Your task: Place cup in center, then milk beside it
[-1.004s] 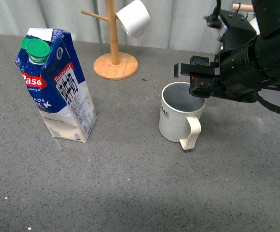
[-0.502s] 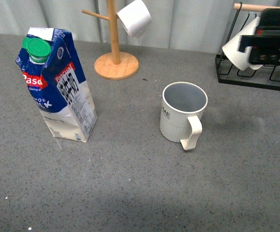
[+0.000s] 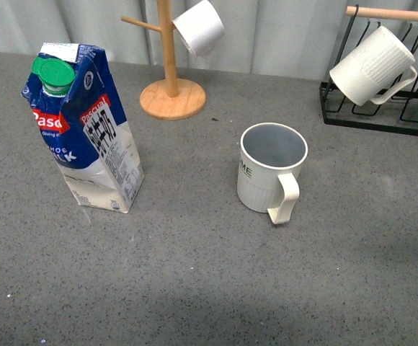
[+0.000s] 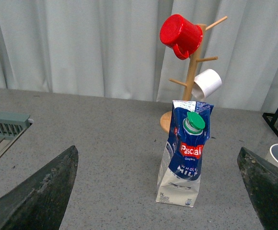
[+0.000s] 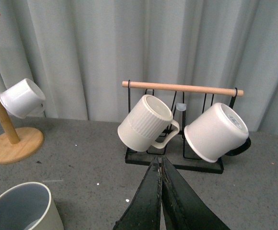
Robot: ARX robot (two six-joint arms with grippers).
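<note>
We judged the tall blue-and-white gable-top milk carton with the green screw cap (image 3: 86, 130) the likeliest thing to go wrong. It stood upright, with its lower walls creased, so a high grip or a one-sided nudge could tip it, and a hard squeeze could buckle it. Carried across, it could also clip the cream-white ribbed mug lettered "HOME" (image 3: 270, 176), whose loop handle jutted toward us.

From the wooden mug tree with the round base (image 3: 171, 97), the carton stood left and nearer us, the mug right and nearer us. The carton was ahead of our left gripper (image 4: 156, 149), well apart from it; that gripper's fingers were spread wide and empty. Our right gripper (image 5: 159, 165) was pressed closed on nothing, with the mug near it but apart.
</note>
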